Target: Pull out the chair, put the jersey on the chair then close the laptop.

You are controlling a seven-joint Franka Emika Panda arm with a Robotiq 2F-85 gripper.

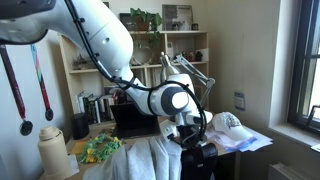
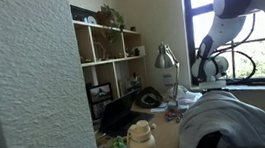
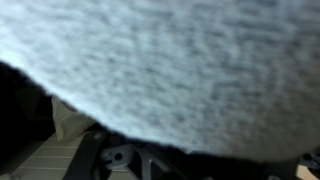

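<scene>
Two of three steps look done, as I judge it. Large, soft, pale grey-white cloth jersey (image 2: 228, 118) lies heaped over the black, dark-backed chair (image 2: 213, 143), just off the table's front edge; the chair is mostly hidden beneath it. Small black thin-cased laptop (image 2: 115, 114) stands open toward the table's back edge, so its lid is left for you to shut. Robotiq gripper (image 1: 192, 138) hangs close over the cloth. Wrist view shows almost only jersey, but the jaws are apart, not pinching fabric.
</scene>
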